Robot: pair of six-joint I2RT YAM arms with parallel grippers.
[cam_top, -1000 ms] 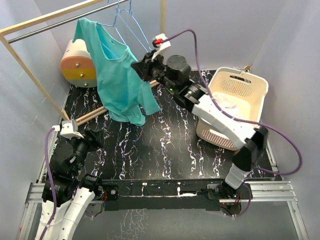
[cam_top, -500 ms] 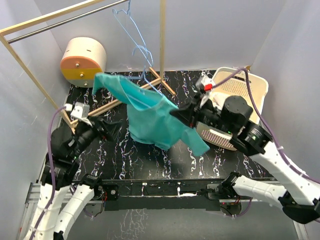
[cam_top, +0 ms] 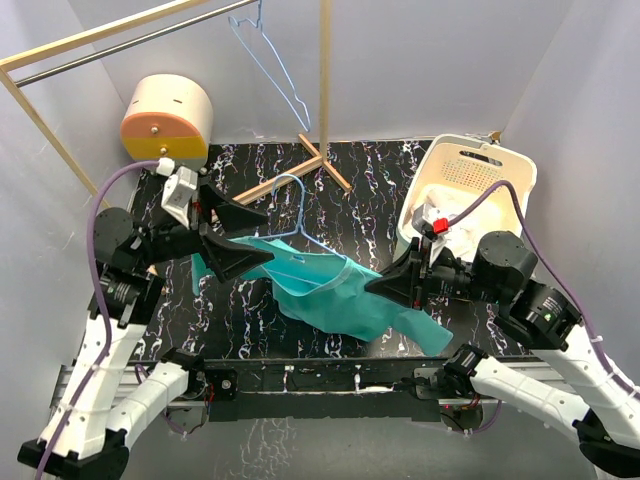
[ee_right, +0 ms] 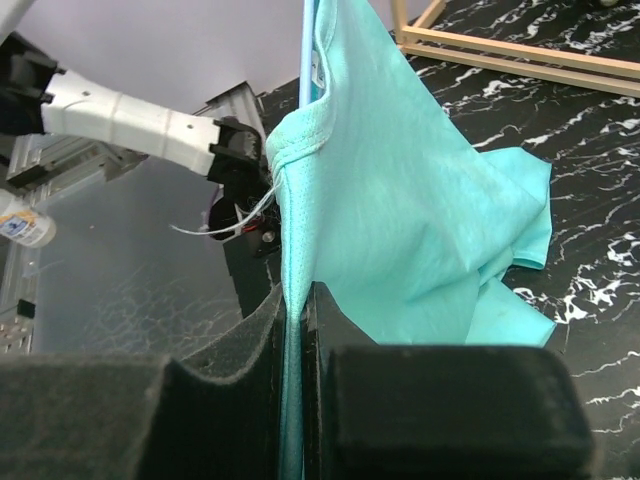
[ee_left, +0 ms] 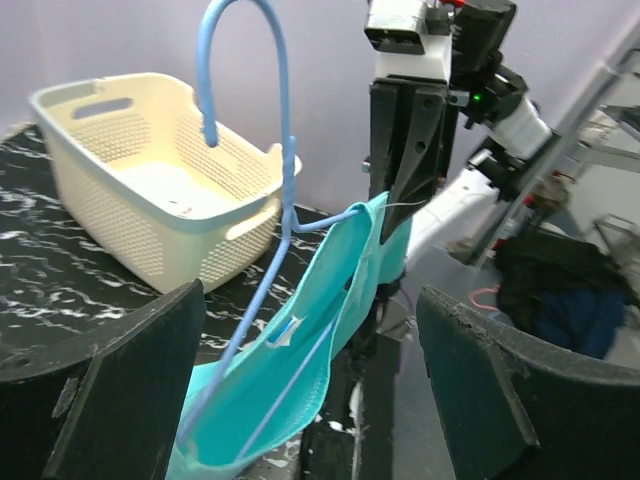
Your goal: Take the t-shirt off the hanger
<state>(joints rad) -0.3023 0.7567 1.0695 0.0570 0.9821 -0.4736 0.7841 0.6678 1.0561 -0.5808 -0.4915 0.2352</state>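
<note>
The teal t-shirt [cam_top: 335, 295] hangs low over the black marble table, with a blue wire hanger [cam_top: 288, 205] still threaded through its neck. My right gripper [cam_top: 388, 284] is shut on the shirt's edge at its right end; in the right wrist view the jaws [ee_right: 297, 300] pinch the teal hem [ee_right: 400, 190] and the hanger wire [ee_right: 303, 40] runs up above. My left gripper [cam_top: 236, 240] is open at the shirt's left end, not touching it. In the left wrist view the shirt [ee_left: 300, 340] and hanger [ee_left: 245, 150] hang between the open fingers [ee_left: 110, 400].
A cream laundry basket [cam_top: 500, 170] with white cloth stands at the right. A wooden rack with a metal rail [cam_top: 120, 45] and an upright post [cam_top: 324, 90] stands at the back, with a second blue hanger [cam_top: 268, 65] on the rail. A cream-and-orange drum [cam_top: 165, 115] sits at the back left.
My right gripper has pulled the shirt and its hanger off the rail, down and toward the near edge. My left arm has risen and swung in to the shirt's left end, jaws open.
</note>
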